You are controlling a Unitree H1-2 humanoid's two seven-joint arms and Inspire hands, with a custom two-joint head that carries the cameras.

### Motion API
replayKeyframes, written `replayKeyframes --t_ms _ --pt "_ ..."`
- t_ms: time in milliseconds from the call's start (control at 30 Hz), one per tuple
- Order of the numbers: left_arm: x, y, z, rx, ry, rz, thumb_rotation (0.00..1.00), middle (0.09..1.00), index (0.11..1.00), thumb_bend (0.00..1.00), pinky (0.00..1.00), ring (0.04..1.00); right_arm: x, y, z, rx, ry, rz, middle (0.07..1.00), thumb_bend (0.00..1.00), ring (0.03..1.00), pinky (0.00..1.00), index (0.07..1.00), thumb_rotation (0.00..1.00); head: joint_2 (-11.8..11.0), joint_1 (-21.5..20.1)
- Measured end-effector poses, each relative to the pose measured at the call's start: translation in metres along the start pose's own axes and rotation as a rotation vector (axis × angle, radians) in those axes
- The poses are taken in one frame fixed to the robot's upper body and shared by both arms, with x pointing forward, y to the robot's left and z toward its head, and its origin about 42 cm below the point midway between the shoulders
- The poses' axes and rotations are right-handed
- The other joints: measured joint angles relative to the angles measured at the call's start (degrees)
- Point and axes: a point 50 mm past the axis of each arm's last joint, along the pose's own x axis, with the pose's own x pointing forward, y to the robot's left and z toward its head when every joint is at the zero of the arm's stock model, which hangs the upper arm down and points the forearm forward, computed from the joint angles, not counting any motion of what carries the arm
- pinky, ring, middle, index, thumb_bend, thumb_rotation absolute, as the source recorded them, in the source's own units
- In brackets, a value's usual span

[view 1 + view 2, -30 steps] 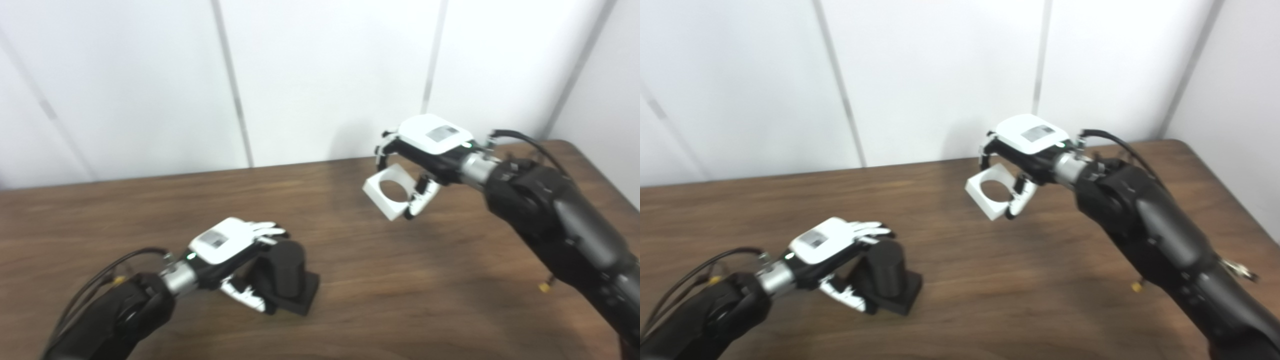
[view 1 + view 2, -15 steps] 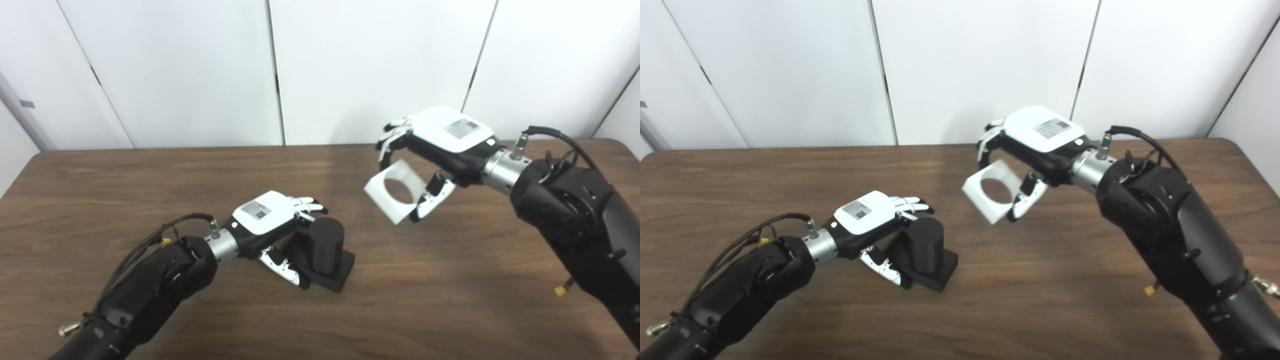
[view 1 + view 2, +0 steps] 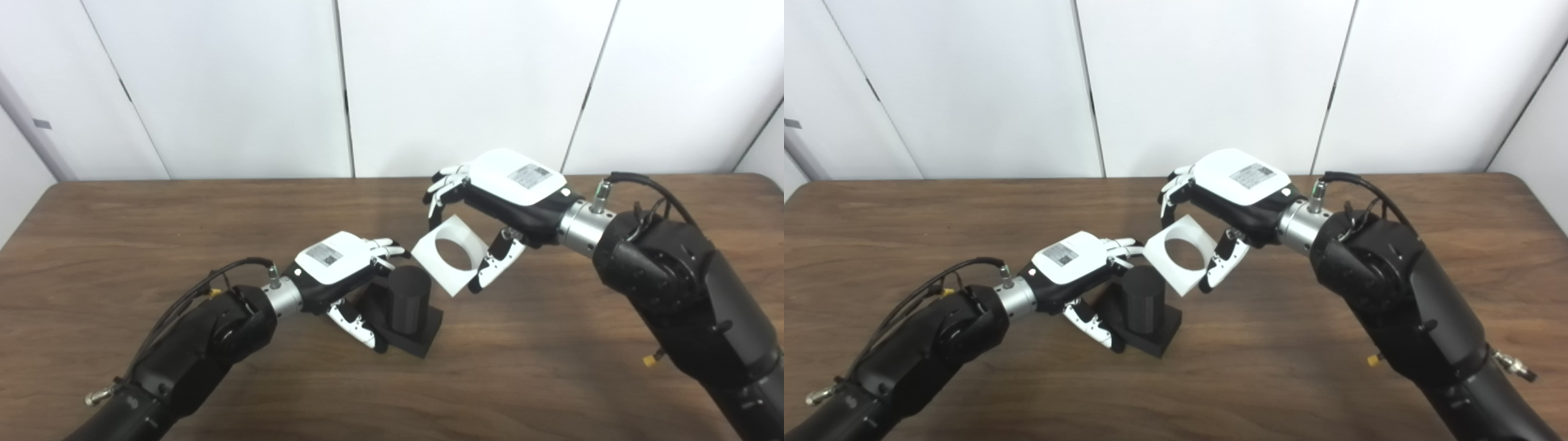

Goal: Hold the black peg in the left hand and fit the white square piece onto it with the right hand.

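A brown table [image 3: 551,367] carries everything. The right hand [image 3: 508,196] pinches the white square piece [image 3: 450,254], tilted, in the air just beside the black peg [image 3: 407,303]. The left hand [image 3: 337,275] clasps that peg, standing on the table.

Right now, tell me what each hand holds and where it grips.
The left hand grips the black peg by its side. The right hand pinches the white square piece at two opposite edges.
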Motion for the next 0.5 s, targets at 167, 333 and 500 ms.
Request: replayKeyframes --t_ms 167,333,500 --pt "0.001 0.0 0.001 0.0 0.001 -0.004 0.07 0.924 0.491 0.52 0.87 0.942 0.002 0.009 0.006 0.026 -0.013 0.011 0.791 0.52 0.884 0.89 0.478 0.14 0.09 0.09" --pt "0.001 0.0 0.001 -0.002 0.002 -0.005 0.07 0.917 0.49 0.52 0.86 0.938 0.002 0.013 0.008 0.032 -0.022 0.015 0.789 0.52 0.876 0.86 0.478 0.14 0.26 0.18" --pt "0.001 0.0 0.001 -0.002 0.001 -0.004 0.07 0.917 0.49 0.52 0.86 0.938 0.002 0.018 0.01 0.037 -0.029 0.025 0.794 0.52 0.881 0.87 0.478 0.14 0.44 0.35"
